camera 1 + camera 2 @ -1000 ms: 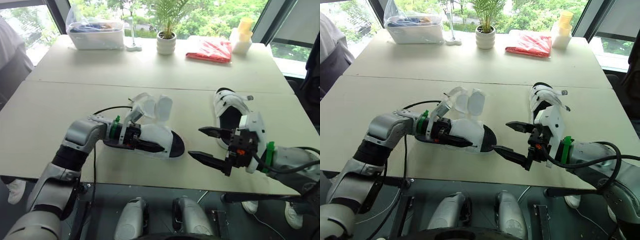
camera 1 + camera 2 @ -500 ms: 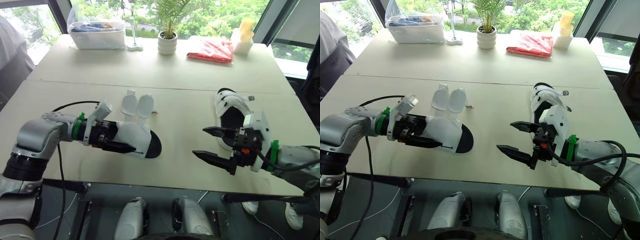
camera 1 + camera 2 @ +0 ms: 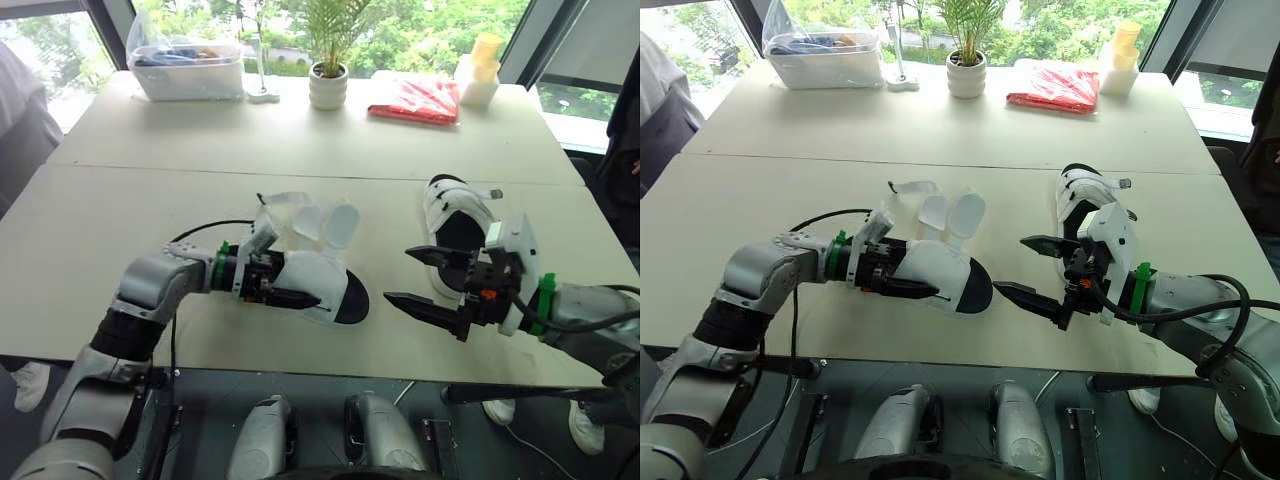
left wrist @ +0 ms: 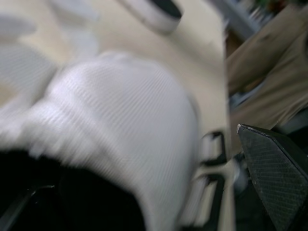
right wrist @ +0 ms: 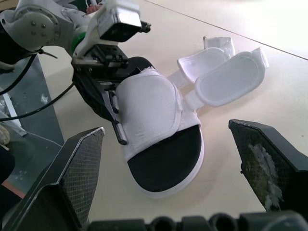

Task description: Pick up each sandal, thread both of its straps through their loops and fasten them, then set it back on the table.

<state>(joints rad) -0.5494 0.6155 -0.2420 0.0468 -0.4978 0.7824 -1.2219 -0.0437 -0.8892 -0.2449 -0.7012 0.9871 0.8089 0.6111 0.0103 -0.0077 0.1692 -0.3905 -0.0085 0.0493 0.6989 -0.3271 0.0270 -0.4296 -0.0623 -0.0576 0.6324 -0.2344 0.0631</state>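
Swung my left arm back toward the middle since half a second ago, so the sandal [image 3: 322,280] it carries is now near the centre of the tabletop [image 3: 120,210] instead of off to my left. My right arm has barely moved.

My left gripper [image 3: 292,290] is clamped on the sandal's white mesh upper, with one black finger [image 5: 117,126] running along the outside of it. The sandal's long axis lies left to right across the near tabletop, and the open toe with its black footbed points to my right, at my other gripper. Its sole looks to be at or just above the surface; I can't tell which. Both straps [image 3: 325,222] are undone and flop up and away from me.

My right gripper [image 3: 397,275] is spread wide and holds nothing. Its nearer fingertip sits just beside the sandal's toe, not touching.

The second sandal [image 3: 452,222] lies flat right behind my right gripper, long axis running away from me, partly hidden by that gripper's body.

A black cable [image 3: 200,228] loops on the tabletop by my left forearm. At the far edge, well apart from all this, are a clear bin [image 3: 190,68], a potted plant [image 3: 328,82], a red packet [image 3: 415,100] and a yellow-topped container [image 3: 480,72]. Someone's pale grey clothing shows at the far left.
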